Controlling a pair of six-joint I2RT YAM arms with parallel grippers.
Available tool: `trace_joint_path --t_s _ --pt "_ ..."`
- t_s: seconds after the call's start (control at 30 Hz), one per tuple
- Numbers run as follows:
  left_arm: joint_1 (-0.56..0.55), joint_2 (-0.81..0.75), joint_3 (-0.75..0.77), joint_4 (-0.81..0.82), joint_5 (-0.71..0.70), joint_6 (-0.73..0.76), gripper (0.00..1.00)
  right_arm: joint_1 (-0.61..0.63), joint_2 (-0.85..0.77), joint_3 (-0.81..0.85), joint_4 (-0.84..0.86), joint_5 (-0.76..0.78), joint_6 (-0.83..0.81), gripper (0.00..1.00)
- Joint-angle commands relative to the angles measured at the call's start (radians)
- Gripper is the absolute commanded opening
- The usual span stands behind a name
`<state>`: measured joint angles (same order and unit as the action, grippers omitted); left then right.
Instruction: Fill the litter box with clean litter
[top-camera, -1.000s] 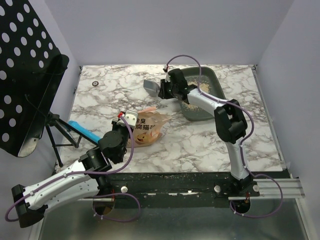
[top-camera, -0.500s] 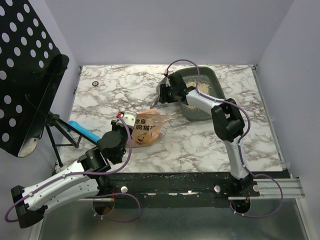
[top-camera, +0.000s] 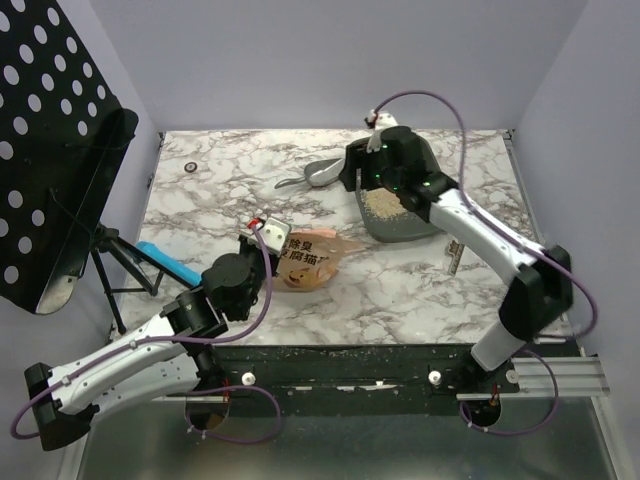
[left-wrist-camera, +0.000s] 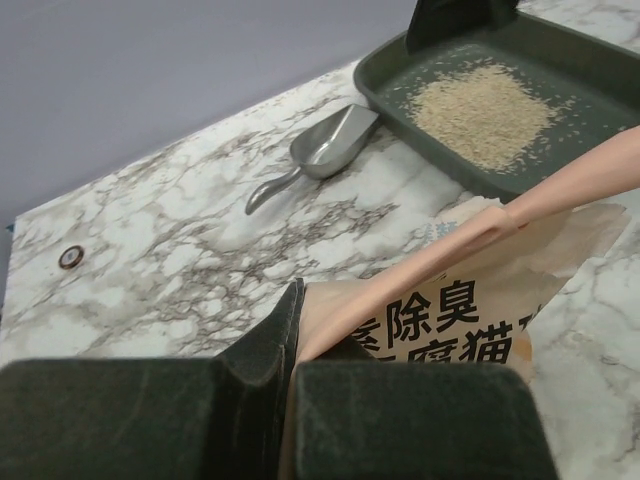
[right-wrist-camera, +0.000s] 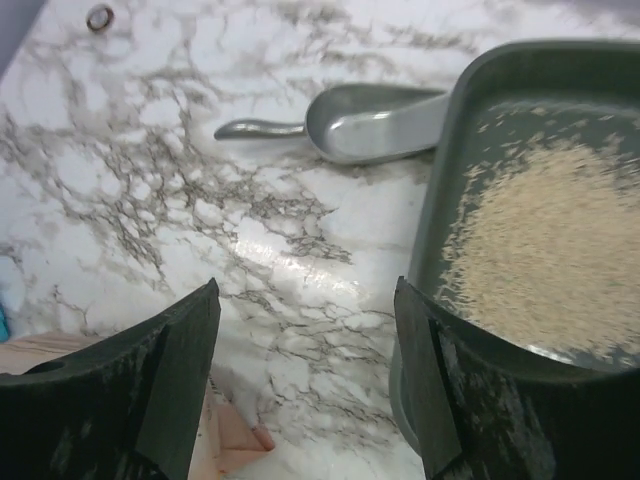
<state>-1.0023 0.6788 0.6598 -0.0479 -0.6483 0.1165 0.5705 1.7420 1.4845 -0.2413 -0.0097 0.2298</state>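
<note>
While my left hand (left-wrist-camera: 290, 335) pinched the orange-tan plastic bag (left-wrist-camera: 450, 310), perhaps to steady it, my right hand (right-wrist-camera: 305, 340) hung spread over the dark grey plastic litter box (right-wrist-camera: 440, 190).

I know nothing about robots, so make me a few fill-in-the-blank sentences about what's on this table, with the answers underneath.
1. The dark grey litter box holds a heap of pale tan ____.
2. The grey scoop lies on the marble ____, outside the box.
3. The left gripper is shut on the orange ____.
4. The right gripper is ____ and holds nothing.
Missing words: litter; table; bag; open.
</note>
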Motion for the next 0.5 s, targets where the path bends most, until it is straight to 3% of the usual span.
trace_joint_path --t_s 0.0,0.2,0.47 --pt "-0.004 0.011 0.145 0.307 0.170 -0.067 0.00 -0.006 -0.249 -0.149 -0.091 0.229 -0.087 0.80" --pt "-0.004 0.088 0.207 0.341 0.222 -0.112 0.00 -0.024 -0.490 -0.370 -0.185 0.215 -0.095 0.89" --pt "-0.004 0.137 0.186 0.287 0.145 -0.133 0.00 -0.026 -0.885 -0.673 -0.101 -0.163 -0.130 0.92"
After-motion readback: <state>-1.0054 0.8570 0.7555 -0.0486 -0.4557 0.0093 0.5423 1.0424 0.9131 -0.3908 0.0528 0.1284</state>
